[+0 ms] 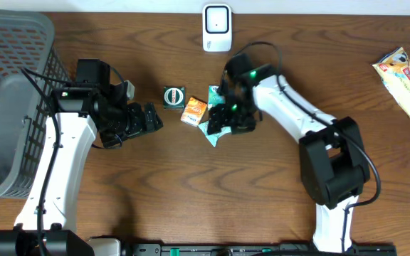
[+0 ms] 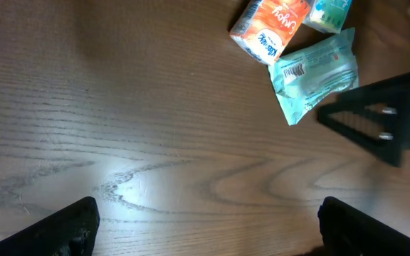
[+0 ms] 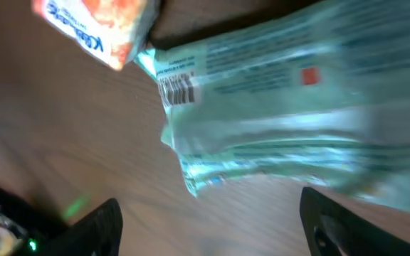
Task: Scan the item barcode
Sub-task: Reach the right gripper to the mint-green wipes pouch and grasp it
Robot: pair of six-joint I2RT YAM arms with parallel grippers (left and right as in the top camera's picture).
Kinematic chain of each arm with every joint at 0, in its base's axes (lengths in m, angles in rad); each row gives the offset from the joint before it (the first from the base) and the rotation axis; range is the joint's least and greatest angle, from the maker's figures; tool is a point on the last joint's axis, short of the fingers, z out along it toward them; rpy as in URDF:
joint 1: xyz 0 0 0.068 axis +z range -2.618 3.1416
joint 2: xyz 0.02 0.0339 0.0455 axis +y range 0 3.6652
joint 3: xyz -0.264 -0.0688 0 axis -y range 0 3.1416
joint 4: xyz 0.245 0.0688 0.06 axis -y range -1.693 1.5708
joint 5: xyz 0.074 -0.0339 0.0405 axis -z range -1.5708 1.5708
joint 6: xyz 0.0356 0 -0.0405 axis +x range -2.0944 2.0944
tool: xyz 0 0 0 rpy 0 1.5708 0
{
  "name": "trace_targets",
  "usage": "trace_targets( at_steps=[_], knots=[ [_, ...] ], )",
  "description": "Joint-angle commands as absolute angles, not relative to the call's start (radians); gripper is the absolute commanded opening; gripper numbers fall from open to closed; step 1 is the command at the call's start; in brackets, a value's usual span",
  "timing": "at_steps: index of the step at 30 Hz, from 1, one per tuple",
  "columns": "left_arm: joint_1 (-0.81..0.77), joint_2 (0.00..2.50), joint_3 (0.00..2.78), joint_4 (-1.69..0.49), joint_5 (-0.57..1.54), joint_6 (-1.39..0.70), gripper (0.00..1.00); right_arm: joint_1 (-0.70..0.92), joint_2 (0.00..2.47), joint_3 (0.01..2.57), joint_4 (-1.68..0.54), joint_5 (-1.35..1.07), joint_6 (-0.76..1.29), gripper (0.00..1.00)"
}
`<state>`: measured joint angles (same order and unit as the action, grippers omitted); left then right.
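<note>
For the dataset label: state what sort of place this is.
Probably a mock shop-checkout bench in a lab: a white scanner-like device on a wooden table, a grey shopping basket at its left, and small packaged goods such as a teal packet with a printed barcode.

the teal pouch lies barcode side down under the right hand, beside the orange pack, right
Not quite. The teal pouch lies barcode side up, not down: the right wrist view shows its barcode facing the camera. The rest holds: it is under the right hand, beside the orange pack.
</note>
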<state>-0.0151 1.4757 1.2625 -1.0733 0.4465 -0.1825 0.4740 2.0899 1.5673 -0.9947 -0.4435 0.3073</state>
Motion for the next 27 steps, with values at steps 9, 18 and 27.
trace_targets(
  at_steps=[9,18,27],
  knots=[
    [-0.017,1.483,1.261,-1.076,0.452,-0.169,0.98,0.485,2.093,1.496,-0.959,-0.253,0.459,0.56],
    [-0.017,1.483,1.261,-1.076,0.452,-0.169,0.98,0.372,2.092,1.539,-1.008,-0.208,0.444,0.55],
    [-0.017,1.483,1.261,-1.076,0.452,-0.169,0.98,0.277,2.092,1.578,-1.012,-0.530,0.233,0.57]
  ],
)
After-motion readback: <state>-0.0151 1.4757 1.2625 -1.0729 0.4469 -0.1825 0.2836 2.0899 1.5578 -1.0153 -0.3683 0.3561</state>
